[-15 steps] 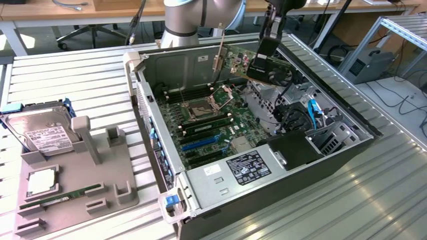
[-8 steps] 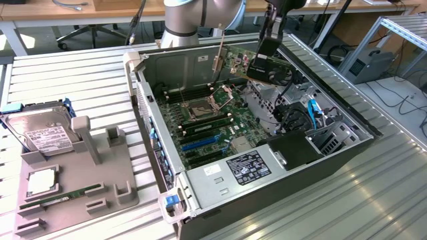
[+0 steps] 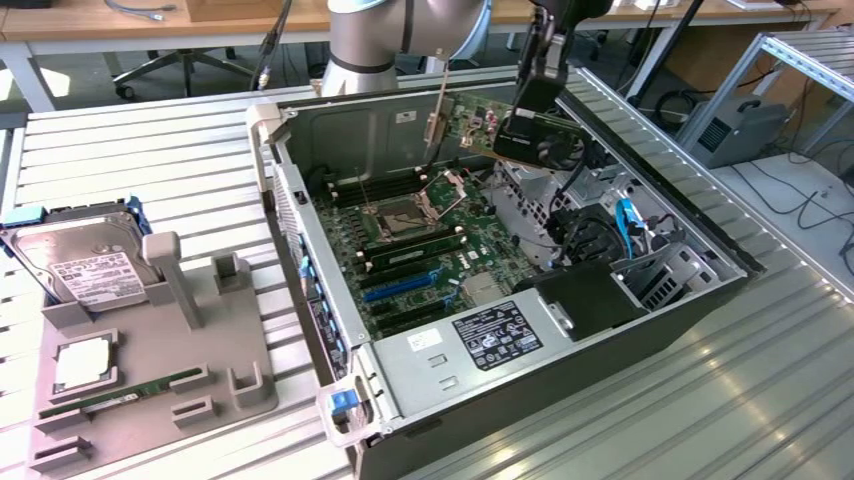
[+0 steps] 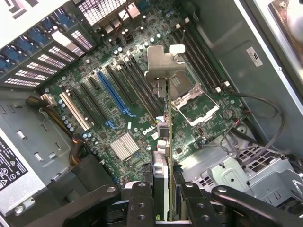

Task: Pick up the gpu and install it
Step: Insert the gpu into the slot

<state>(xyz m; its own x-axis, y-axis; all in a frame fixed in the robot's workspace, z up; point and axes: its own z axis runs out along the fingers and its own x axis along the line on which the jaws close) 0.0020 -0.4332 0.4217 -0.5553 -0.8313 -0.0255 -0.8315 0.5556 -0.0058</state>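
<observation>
Grip check: pincer (image 4: 165, 196) is pinching the gpu (image 3: 541, 140), one finger on each flat face, with the card standing on edge between them. The gpu hangs in the air at about 1 o'clock in the exterior view, over the far corner of the open computer case (image 3: 300, 200). It is clear of the motherboard (image 3: 441, 250) and not seated in any slot. In the wrist view its silver bracket (image 4: 163, 64) is the end away from the pincer, and it overlaps the area beside the CPU socket (image 4: 194, 101); the blue slot (image 4: 113, 92) is off to one side, apart from the card. Hard drive (image 3: 87, 265) and RAM stick (image 3: 120, 392) sit in the grey holder (image 3: 200, 370) on the counter (image 3: 160, 150), at about 8 o'clock, well apart from the case. Handling, my read: the card is light, stiff and fragile, with small parts on the board face. Its smooth faces could pivot in a narrow pinch. The best hold is across the two flat faces near the middle of its length, as it is held now, staying off the contact edge and the fan.
</observation>
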